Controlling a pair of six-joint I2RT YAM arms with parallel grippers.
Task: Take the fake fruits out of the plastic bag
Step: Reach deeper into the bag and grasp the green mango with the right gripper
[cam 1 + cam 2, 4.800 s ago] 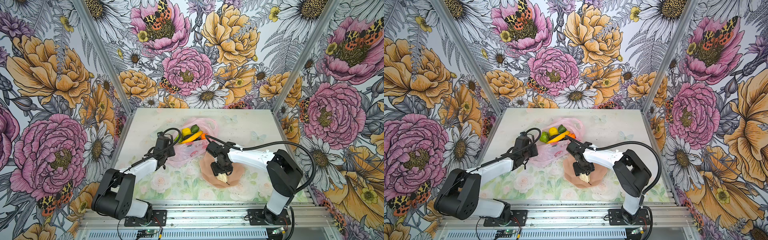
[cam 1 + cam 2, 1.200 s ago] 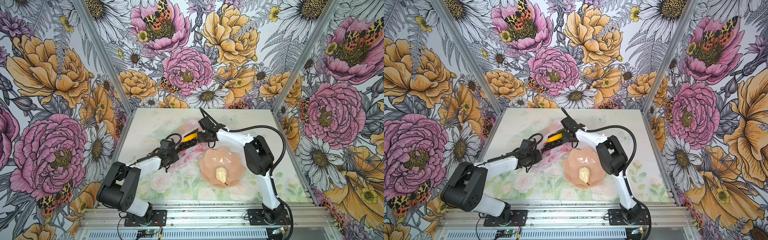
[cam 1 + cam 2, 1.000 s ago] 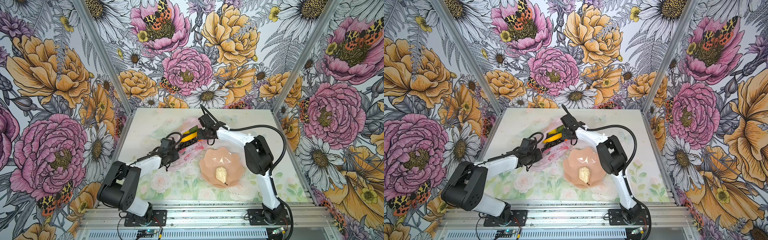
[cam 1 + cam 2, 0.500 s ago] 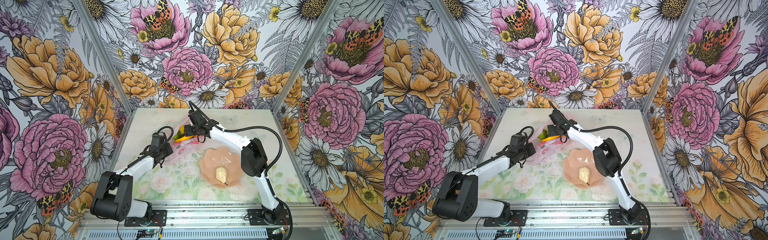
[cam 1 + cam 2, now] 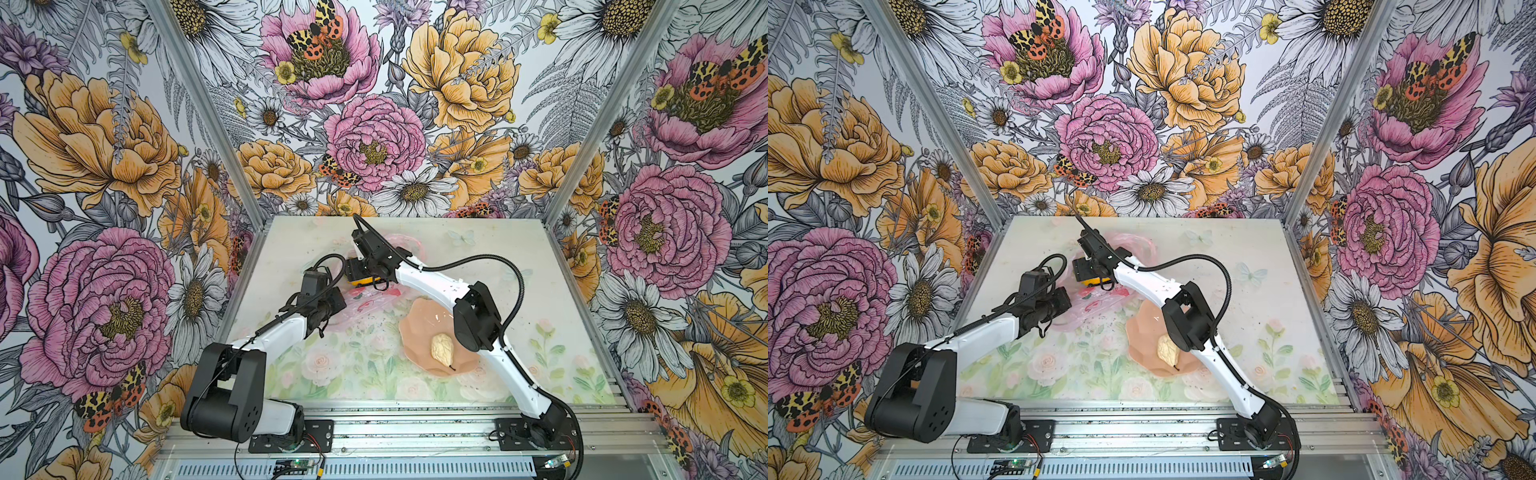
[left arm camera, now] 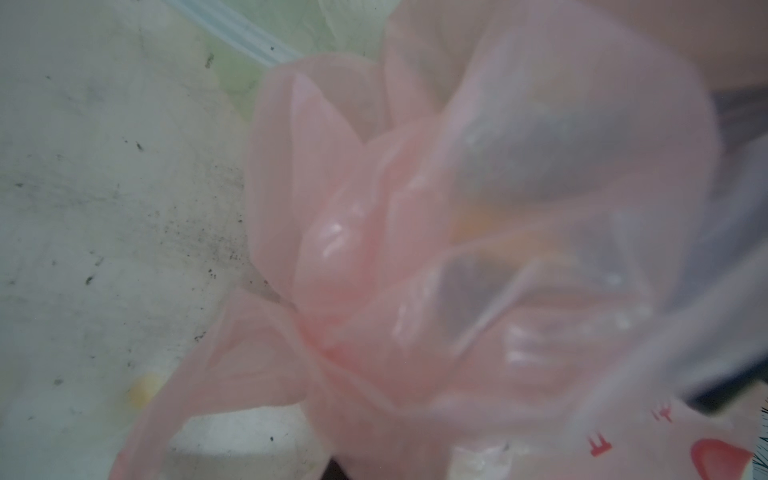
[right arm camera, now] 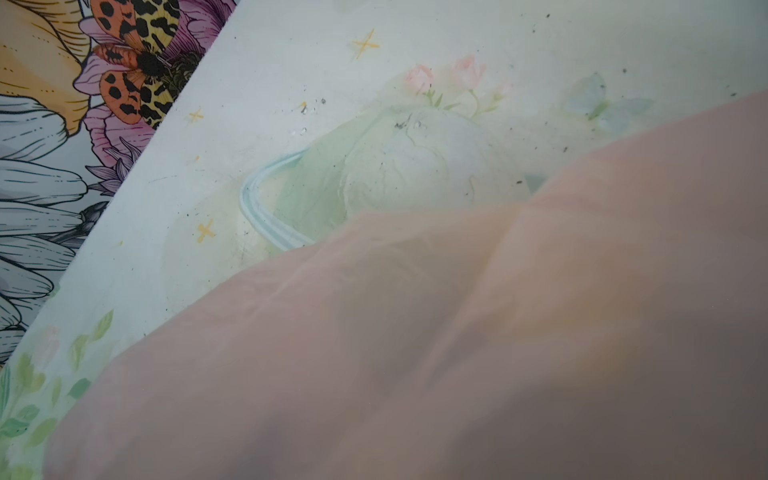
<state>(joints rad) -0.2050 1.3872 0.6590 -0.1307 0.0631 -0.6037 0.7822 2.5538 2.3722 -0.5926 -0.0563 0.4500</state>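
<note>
Tabletop (image 5: 353,374) pastel floral, walls (image 5: 104,137) bold floral

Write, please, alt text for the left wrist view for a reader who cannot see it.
A crinkled, translucent pale pink plastic bag fills most of this blurred close-up, its folds gathered into a bunch. A faint orange shape shows through it, and red printed marks sit on one part. A pale, scuffed table lies beside it.

Floral wallpaper walls (image 5: 374,145), aluminium corner posts (image 5: 210,112), pastel floral tabletop (image 5: 353,365), even light.
</note>
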